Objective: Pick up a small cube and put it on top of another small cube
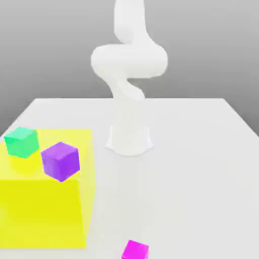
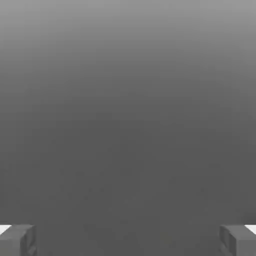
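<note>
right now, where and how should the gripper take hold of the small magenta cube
Grip the small magenta cube across two opposite side faces, coming straight down from above. It sits flat on the white table, apart from the yellow block, so its sides look free. The gripper is open.

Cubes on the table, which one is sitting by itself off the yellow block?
The magenta-pink cube, alone on the white table. The green cube and purple cube both sit on the yellow block.

A green cube (image 1: pixel 22 141) and violet cube (image 1: pixel 60 161) sit (apart) on a yellow block (image 1: pixel 43 212).
</note>
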Tool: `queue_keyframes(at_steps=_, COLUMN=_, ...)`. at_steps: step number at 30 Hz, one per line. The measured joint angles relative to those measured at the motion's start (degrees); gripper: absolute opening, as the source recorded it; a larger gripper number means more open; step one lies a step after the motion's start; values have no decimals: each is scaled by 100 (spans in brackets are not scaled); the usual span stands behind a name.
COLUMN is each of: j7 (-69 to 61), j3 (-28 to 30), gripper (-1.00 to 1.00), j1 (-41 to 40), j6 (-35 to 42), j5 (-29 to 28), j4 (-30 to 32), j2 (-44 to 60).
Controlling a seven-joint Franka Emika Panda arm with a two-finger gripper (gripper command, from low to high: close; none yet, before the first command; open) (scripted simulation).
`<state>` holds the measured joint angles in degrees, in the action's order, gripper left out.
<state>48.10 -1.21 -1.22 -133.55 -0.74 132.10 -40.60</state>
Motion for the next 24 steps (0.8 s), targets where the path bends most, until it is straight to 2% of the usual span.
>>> queue_keyframes(at_steps=12, j7=1156, j3=-461, gripper=0, j1=-444, j6=-851, j5=-443, j4=153, j2=2531)
queue_keyframes(at_steps=24, j7=2099, j3=-523, gripper=0, j1=-485, j6=-1710, j5=-604, j4=311, j2=5003)
